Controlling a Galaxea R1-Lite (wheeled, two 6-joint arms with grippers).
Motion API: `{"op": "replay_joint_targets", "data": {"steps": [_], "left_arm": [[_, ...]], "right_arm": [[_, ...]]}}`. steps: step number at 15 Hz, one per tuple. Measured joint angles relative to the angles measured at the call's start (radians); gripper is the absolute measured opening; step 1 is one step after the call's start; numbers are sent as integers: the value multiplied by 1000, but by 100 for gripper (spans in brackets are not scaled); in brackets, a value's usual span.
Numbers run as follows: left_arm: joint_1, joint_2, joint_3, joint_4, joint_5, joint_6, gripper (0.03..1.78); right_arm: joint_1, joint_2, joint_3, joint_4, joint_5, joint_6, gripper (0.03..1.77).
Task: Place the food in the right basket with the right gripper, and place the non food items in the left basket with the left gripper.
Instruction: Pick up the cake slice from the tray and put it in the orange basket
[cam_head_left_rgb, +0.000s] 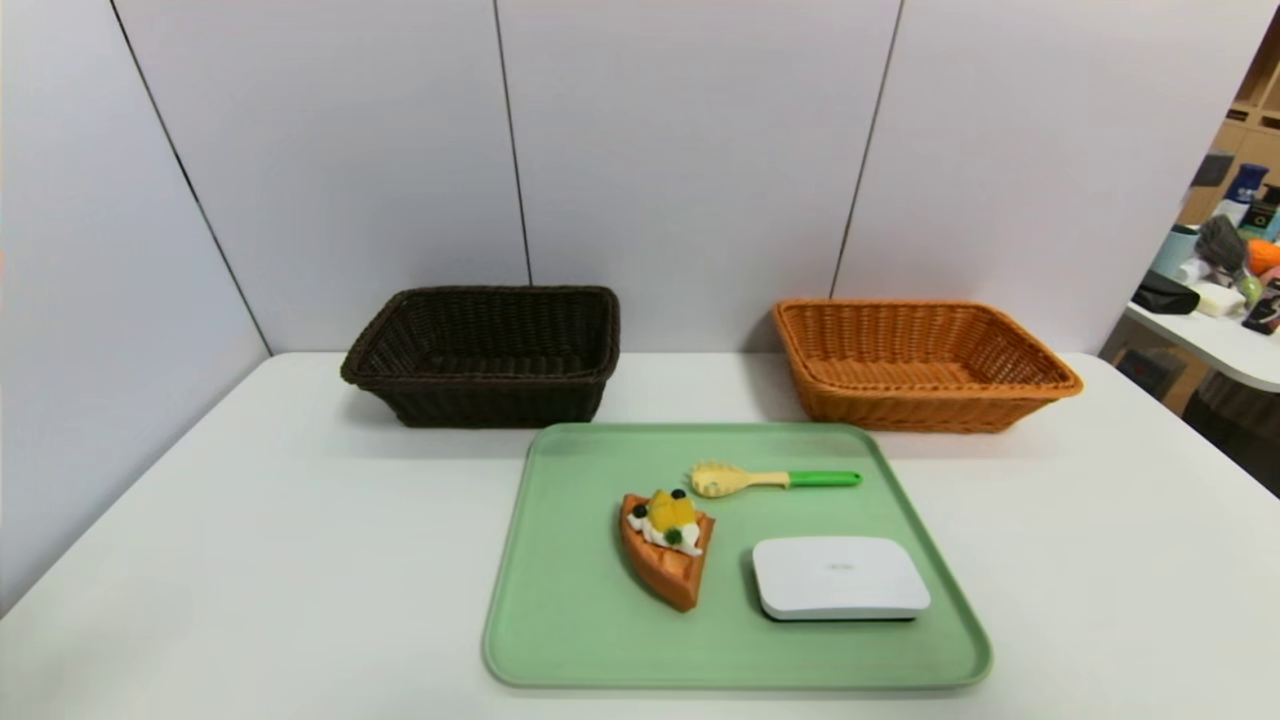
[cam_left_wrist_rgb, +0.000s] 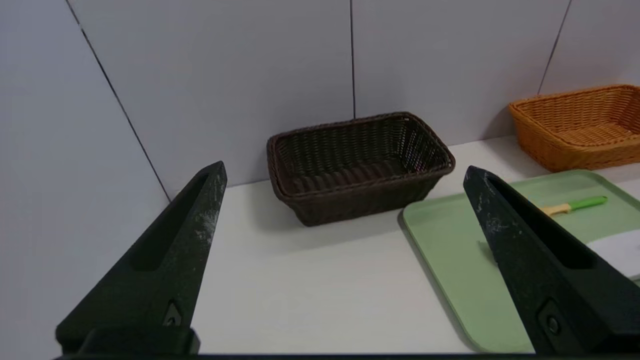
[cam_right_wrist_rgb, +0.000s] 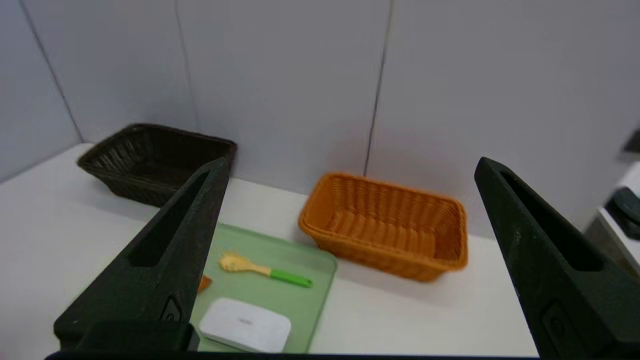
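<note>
Cake wedge (cam_head_left_rgb: 667, 548) clear overhead — right claw (cam_right_wrist_rgb: 350, 195), open, mostly hides it.

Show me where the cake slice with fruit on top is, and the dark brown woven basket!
orange-brown wedge of toy cake (cam_head_left_rgb: 668, 551), head view, on its orange side below the cream.
dark brown woven wicker basket (cam_left_wrist_rgb: 350, 200), left wrist view, on its near outer wall.
</note>
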Motion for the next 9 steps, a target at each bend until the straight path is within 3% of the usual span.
{"op": "replay_joint_targets", "data": {"steps": [2,4,7,9], "left_arm": [[-24,140,-66,-14,1,9,169],[-78,246,-91,-18,16,10,169],[-191,344,-104,-20,101,5,169],[-249,384,-105,-19,169,-9,169]], "right_arm": [[138,137,-129,15,16,0,170],[317,240,-173,42,-15,1,170],[563,370,-112,60,-139,1,170],[655,458,-50,62,-232,3,170]]}}
